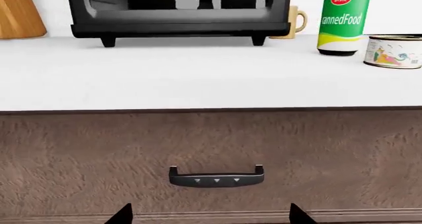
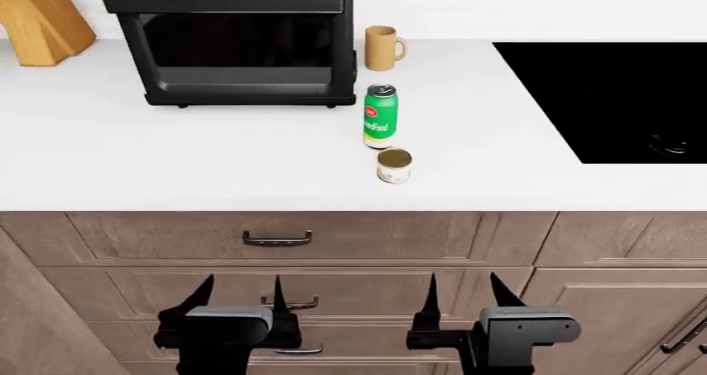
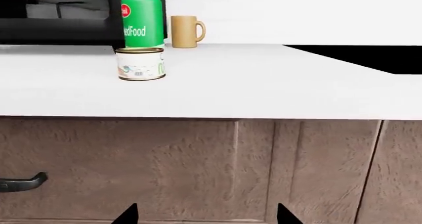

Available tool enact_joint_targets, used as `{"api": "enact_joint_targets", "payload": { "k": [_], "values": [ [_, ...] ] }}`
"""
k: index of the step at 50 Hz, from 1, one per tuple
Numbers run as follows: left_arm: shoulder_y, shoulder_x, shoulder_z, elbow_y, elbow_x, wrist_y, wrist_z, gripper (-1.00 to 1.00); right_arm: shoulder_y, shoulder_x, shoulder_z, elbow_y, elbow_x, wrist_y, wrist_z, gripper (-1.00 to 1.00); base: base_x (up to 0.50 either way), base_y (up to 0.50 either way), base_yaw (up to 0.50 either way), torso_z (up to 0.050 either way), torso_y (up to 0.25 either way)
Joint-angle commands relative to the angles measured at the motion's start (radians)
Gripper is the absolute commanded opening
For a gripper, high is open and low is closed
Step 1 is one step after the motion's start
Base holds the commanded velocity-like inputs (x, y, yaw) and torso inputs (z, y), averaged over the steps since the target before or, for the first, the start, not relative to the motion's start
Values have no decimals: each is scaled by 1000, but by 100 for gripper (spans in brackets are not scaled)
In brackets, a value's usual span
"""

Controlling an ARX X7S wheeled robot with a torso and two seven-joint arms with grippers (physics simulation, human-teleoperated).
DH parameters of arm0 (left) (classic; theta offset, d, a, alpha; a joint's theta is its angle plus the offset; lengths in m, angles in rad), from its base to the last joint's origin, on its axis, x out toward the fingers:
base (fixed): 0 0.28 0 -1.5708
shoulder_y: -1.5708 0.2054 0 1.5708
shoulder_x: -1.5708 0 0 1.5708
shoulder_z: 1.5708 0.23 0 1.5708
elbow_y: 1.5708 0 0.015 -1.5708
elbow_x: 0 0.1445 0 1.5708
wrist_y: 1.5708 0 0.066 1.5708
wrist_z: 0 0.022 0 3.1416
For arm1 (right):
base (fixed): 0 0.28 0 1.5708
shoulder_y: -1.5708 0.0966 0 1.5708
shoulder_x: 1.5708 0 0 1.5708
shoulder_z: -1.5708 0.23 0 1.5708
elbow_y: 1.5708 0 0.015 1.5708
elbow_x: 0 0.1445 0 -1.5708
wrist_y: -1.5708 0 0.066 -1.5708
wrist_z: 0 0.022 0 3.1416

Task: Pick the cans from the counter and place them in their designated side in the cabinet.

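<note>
A tall green drink can (image 2: 380, 117) with red logo and white lettering stood upright on the white counter (image 2: 165, 160). A short tin (image 2: 395, 165) with gold lid and pale label stood upright just beside it, on the side nearer the grippers. Both lay well ahead of the left gripper (image 2: 238, 296) and right gripper (image 2: 462, 296), roughly between them.

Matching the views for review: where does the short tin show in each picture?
Head view: short tin mid-counter, just in front of the green can.
Left wrist view: tin at right edge.
Right wrist view: tin upper left.
Shared landmark: the mug.
</note>
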Motion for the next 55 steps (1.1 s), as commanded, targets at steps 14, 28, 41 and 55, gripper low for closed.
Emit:
{"api": "enact_joint_targets", "payload": {
  "k": [14,28,41,55],
  "values": [
    [-11,-21,32,-10,13,-1,-49,100,19,19,-22,11,34,28,22,100,0,214,0,0,0],
    [-40,-68,26,529,-25,-440,-100,100,83,79,1,-519,136,557,98,100,0,0,0,0,0],
    [-217,-63,13,910,-116,-971,-159,100,262,76,121,-901,347,1086,200,100,0,0,0,0,0],
    [-68,-210,85,1053,-251,-882,-336,100,131,292,104,-1041,707,993,504,100,0,0,0,0,0]
  ]
}}
